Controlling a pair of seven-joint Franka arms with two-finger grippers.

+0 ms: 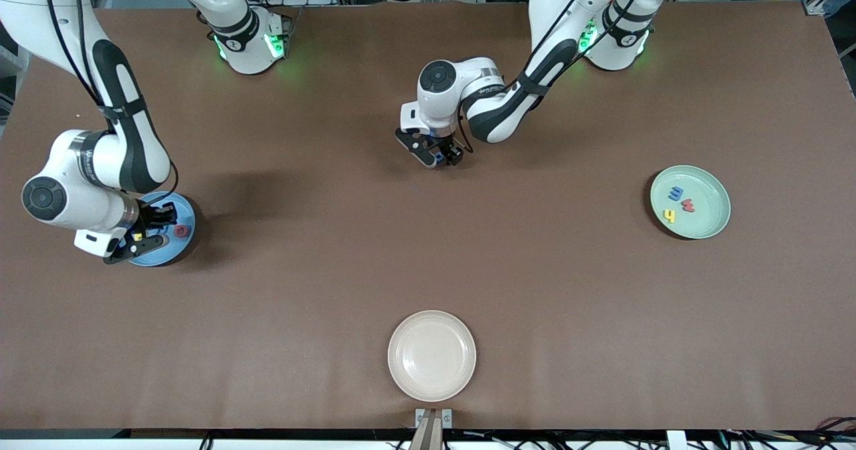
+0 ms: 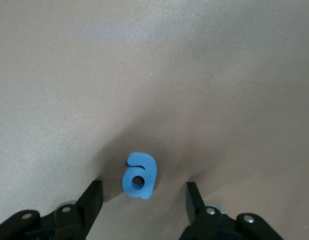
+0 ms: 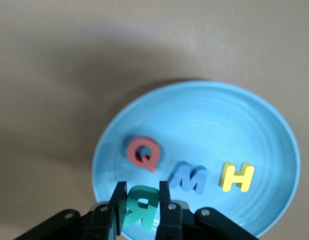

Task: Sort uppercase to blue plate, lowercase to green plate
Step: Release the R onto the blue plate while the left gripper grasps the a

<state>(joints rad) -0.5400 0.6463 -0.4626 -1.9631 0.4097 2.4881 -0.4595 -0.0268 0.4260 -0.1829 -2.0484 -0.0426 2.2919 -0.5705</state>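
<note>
On the blue plate (image 3: 274,145), three capitals; green plate (image 1: 715,196), three lowercase.

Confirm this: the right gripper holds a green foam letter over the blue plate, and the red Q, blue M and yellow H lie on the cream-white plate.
Wrong plate. The red Q, blue M and yellow H lie in the blue plate, as the right wrist view shows. The right gripper does hold the green foam letter over it.

Foam letters Q (image 3: 143,153), M (image 3: 187,178), H (image 3: 237,177), a (image 2: 139,176), green poss. R (image 3: 139,206)
</note>
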